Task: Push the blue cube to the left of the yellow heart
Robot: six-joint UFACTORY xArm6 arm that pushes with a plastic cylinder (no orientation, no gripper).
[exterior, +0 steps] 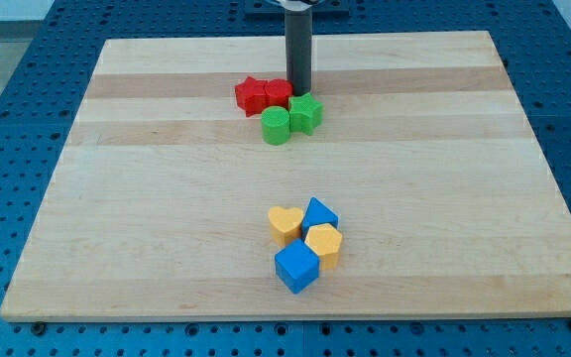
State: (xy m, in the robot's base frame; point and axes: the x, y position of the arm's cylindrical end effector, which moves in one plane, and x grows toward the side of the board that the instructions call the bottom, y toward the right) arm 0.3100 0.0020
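The blue cube point(296, 267) lies near the view's bottom centre, just below the yellow heart point(285, 224) and touching a yellow hexagon-like block point(323, 243). A blue triangular block point(319, 214) sits to the right of the heart. My tip point(298, 90) is at the view's top centre, far from the blue cube, right by the red and green blocks.
A red star-like block point(251, 95) and a red cylinder point(277, 94) sit left of my tip. A green cylinder point(277, 126) and a green star-like block point(305, 113) sit just below it. The wooden board point(117, 198) lies on a blue perforated table.
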